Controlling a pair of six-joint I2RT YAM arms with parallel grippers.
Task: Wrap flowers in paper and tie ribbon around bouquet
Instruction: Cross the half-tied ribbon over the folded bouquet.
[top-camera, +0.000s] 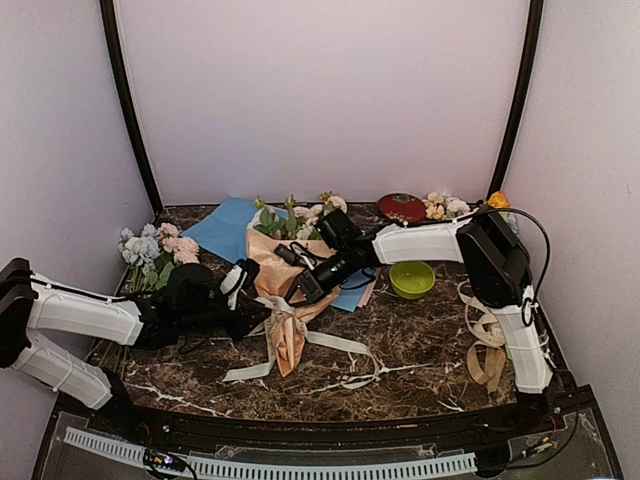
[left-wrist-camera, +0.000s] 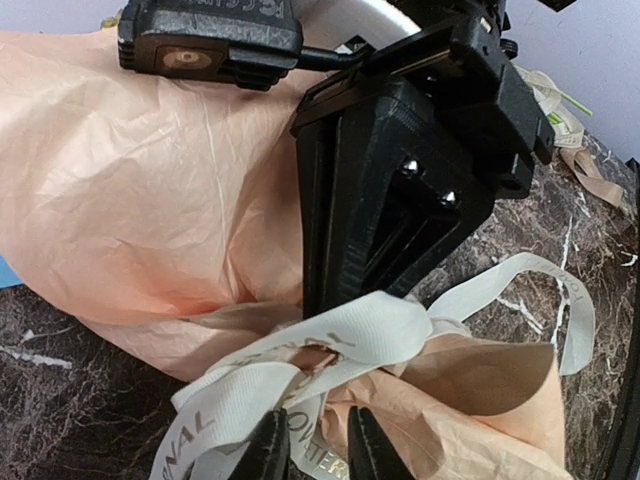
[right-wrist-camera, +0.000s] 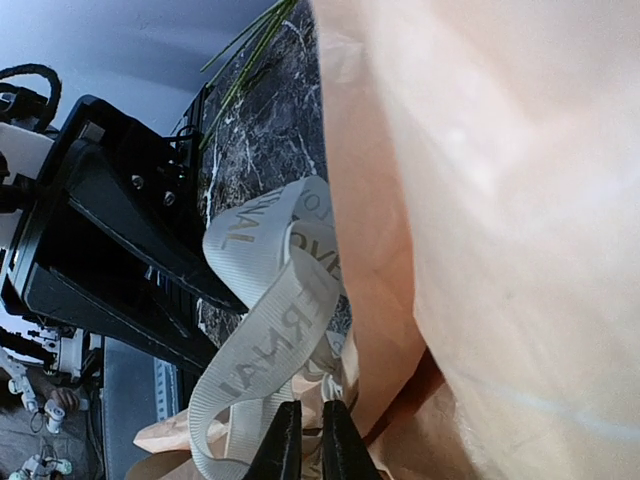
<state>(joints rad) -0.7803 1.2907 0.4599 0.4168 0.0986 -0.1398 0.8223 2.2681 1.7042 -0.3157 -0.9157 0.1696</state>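
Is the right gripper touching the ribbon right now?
Touching. The right wrist view shows the ribbon running down into the right gripper, pinched between its nearly closed fingertips.

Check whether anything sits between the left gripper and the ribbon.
Nothing visible does. The ribbon lies right between the left gripper's parted fingertips, at the bouquet's waist. The right gripper crowds in close by but is not between them.
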